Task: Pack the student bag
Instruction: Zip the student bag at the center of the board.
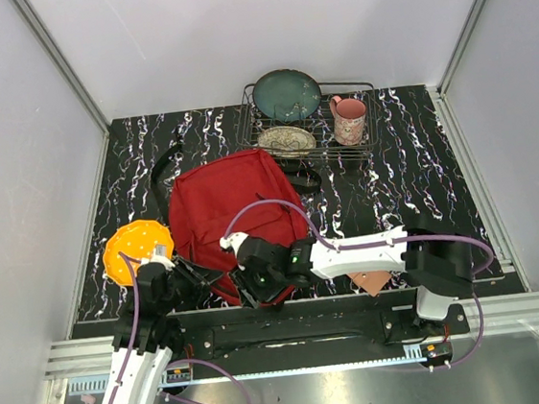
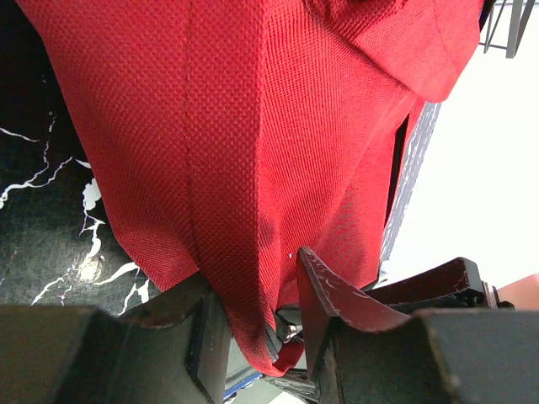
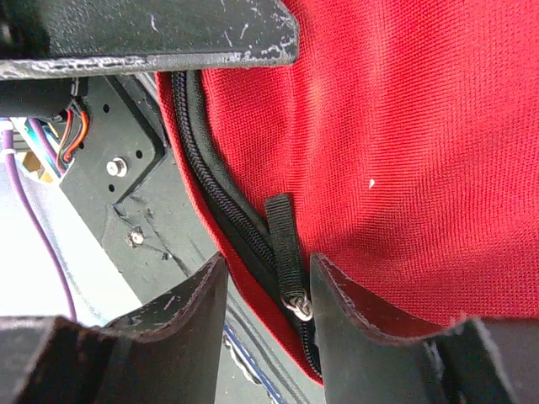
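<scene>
The student bag, red fabric with black straps, lies in the middle of the black marbled table, its near end at the front edge. My left gripper reaches in from the left and is closing on a fold of the bag's red fabric at that near end. In its wrist view the fold hangs between the fingers. My right gripper sits right beside it, open. Its jaws straddle the bag's black zipper and the black strap pull, which lies close to the right finger.
An orange round disc lies left of the bag. A wire dish rack at the back holds a teal plate, a patterned plate and a pink mug. A flat brownish piece lies at the front edge under the right arm.
</scene>
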Robot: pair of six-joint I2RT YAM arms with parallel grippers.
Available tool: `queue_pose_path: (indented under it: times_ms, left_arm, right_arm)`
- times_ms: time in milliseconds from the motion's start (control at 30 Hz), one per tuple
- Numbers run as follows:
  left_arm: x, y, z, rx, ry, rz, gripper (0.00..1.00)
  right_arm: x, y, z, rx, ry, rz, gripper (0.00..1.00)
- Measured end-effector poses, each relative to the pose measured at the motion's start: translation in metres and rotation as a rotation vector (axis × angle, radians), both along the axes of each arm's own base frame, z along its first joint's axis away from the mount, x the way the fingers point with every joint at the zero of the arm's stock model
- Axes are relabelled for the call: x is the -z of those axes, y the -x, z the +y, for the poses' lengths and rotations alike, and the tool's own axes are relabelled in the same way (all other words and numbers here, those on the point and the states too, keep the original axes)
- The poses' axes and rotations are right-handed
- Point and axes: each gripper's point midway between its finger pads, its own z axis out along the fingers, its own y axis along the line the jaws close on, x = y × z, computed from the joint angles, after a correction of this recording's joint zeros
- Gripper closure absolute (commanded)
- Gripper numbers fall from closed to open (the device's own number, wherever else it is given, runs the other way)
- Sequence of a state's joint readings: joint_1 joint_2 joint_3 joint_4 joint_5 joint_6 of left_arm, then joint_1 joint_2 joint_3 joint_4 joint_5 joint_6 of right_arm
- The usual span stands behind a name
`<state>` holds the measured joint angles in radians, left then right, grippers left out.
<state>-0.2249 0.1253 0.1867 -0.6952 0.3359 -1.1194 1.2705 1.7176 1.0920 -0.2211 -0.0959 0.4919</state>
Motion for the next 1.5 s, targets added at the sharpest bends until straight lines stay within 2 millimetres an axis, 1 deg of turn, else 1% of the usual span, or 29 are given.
queue_pose_path:
  times_ms: [33,67,167,233,267,300,333,400,433,500,567,667,767,900,1033,1267,1300,1400,1433,1500]
  left_arm:
    - [0.0,0.0,0.0,0.0,0.0,-0.001,0.63]
    - [0.0,0.0,0.0,0.0,0.0,-0.001,0.63]
    - [0.0,0.0,0.0,0.0,0.001,-0.001,0.63]
    - [0.0,0.0,0.0,0.0,0.001,-0.001,0.64]
    - [0.0,0.0,0.0,-0.001,0.001,-0.001,0.66]
    - [0.0,0.0,0.0,-0.001,0.001,-0.001,0.69]
    - [0.0,0.0,0.0,-0.001,0.001,-0.001,0.75]
    - [0.0,0.0,0.0,-0.003,0.002,0.001,0.83]
    - [0.0,0.0,0.0,-0.004,0.004,0.002,0.89]
    - [0.0,0.0,0.0,-0.004,0.003,0.003,0.94]
    - [0.0,0.0,0.0,-0.005,0.004,-0.001,0.97]
    - [-0.002,0.0,0.0,-0.006,0.007,-0.011,1.0]
    - [-0.004,-0.001,0.0,-0.006,0.011,-0.026,1.0]
    - [-0.006,-0.001,0.0,-0.008,0.019,-0.045,1.0]
    - [-0.01,-0.003,-0.001,-0.015,0.037,-0.07,1.0]
    - [-0.013,-0.005,-0.002,-0.023,0.051,-0.077,1.0]
    - [-0.013,-0.005,-0.002,-0.023,0.052,-0.078,1.0]
    - [-0.014,-0.005,-0.002,-0.023,0.054,-0.081,1.0]
    - [-0.014,-0.005,-0.002,-0.024,0.054,-0.081,1.0]
    - [-0.014,-0.005,-0.002,-0.024,0.054,-0.083,1.0]
  right_arm:
    - [0.0,0.0,0.0,0.0,0.0,0.0,0.5]
    - [0.0,0.0,0.0,-0.001,-0.001,-0.001,0.46]
    - [-0.005,0.0,-0.002,0.0,-0.011,-0.005,0.41]
    - [-0.013,0.0,-0.006,0.003,-0.026,-0.016,0.38]
    - [-0.022,0.0,-0.008,0.007,-0.043,-0.025,0.38]
    - [-0.033,-0.002,-0.009,0.017,-0.065,-0.042,0.37]
    - [-0.044,-0.004,-0.009,0.025,-0.093,-0.059,0.38]
    - [-0.063,-0.01,-0.009,0.049,-0.134,-0.094,0.39]
    - [-0.07,-0.014,-0.01,0.064,-0.151,-0.109,0.4]
    - [-0.076,-0.02,-0.009,0.082,-0.166,-0.124,0.41]
    - [-0.069,-0.026,-0.01,0.1,-0.15,-0.125,0.43]
    - [-0.051,-0.029,-0.011,0.108,-0.106,-0.111,0.45]
    - [-0.033,-0.028,-0.011,0.102,-0.063,-0.093,0.45]
    - [-0.019,-0.02,-0.013,0.077,-0.042,-0.056,0.45]
    - [-0.012,-0.013,-0.013,0.052,-0.037,-0.022,0.45]
    - [-0.005,-0.006,-0.004,0.02,-0.051,0.003,0.43]
    - [-0.005,-0.005,-0.004,0.017,-0.053,0.004,0.45]
    - [0.0,-0.004,-0.001,0.015,-0.048,0.007,0.47]
    - [0.003,-0.004,0.0,0.016,-0.045,0.008,0.53]
    - [0.008,-0.005,0.001,0.021,-0.04,0.004,0.59]
